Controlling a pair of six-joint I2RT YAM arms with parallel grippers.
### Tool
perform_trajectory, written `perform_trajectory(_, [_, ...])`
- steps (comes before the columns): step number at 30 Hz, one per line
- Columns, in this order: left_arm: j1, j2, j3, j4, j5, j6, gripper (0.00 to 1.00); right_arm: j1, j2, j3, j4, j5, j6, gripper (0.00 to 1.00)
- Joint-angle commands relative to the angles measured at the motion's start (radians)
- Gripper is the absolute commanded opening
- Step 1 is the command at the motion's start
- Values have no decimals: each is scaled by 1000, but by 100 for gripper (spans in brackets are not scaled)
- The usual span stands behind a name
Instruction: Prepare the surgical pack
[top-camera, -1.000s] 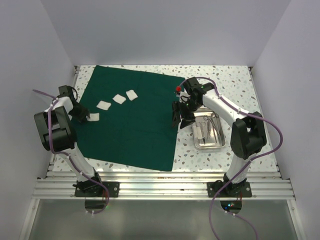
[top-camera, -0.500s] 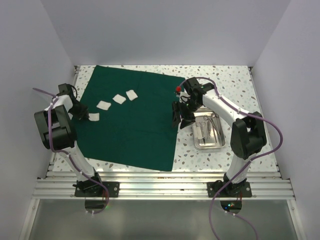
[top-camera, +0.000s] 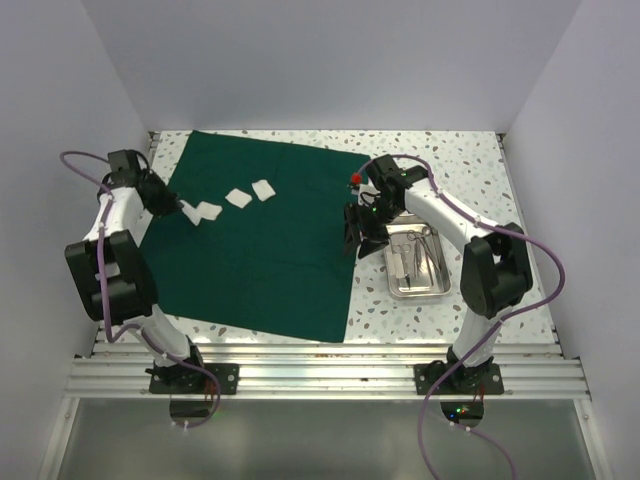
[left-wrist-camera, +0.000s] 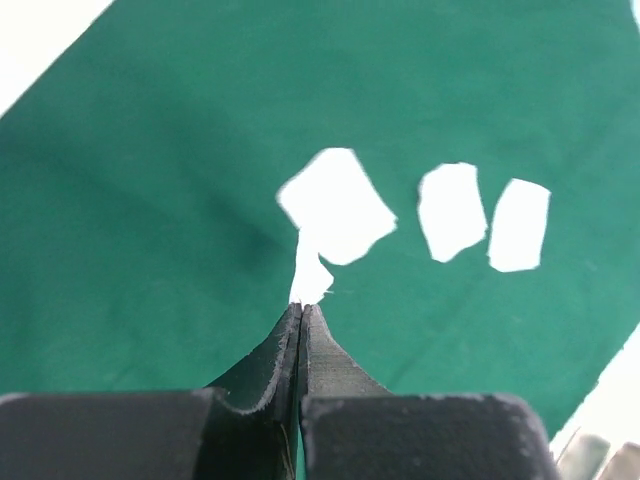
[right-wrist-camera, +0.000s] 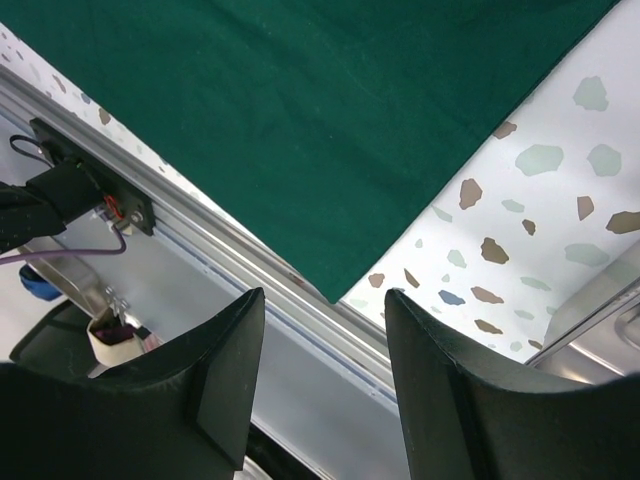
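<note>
The dark green drape (top-camera: 260, 240) lies spread flat on the table. Three white gauze squares (top-camera: 239, 198) lie on its far left part. They also show in the left wrist view (left-wrist-camera: 452, 211). My left gripper (top-camera: 178, 207) is shut on a fourth gauze piece (left-wrist-camera: 310, 275), held by its edge just above the drape beside the leftmost square (left-wrist-camera: 338, 205). The steel tray (top-camera: 416, 292) with metal instruments (top-camera: 412, 250) stands right of the drape. My right gripper (top-camera: 352, 240) is open and empty over the drape's right edge (right-wrist-camera: 300, 120), next to the tray.
The speckled tabletop (top-camera: 450, 160) shows bare behind and around the tray. Aluminium rails (top-camera: 320, 365) run along the near edge. White walls close in the left, right and back sides.
My left gripper has lifted the nearest gauze piece and carried it toward the far side, up to the leftmost square. The right arm has not moved.
</note>
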Motion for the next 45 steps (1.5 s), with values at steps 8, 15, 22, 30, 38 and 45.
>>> perform_trajectory(8, [-51, 51, 52, 133, 211, 78, 0, 3, 10, 7, -1, -36, -5, 54])
perform_trajectory(15, [-51, 180, 164, 135, 256, 100, 0, 3, 6, 2, -13, -19, -10, 54])
perform_trajectory(22, [-49, 254, 219, 129, 276, 95, 0, 4, 21, 22, -22, -12, -12, 54])
perform_trajectory(30, [-49, 292, 233, 123, 267, 84, 0, 4, 30, 30, -28, -6, -16, 54])
perform_trajectory(38, [-46, 301, 225, 107, 253, 64, 0, 4, 38, 42, -36, 1, -21, 54])
perform_trajectory(45, [-29, 297, 210, 104, 231, 71, 0, 5, 41, 45, -38, -1, -24, 54])
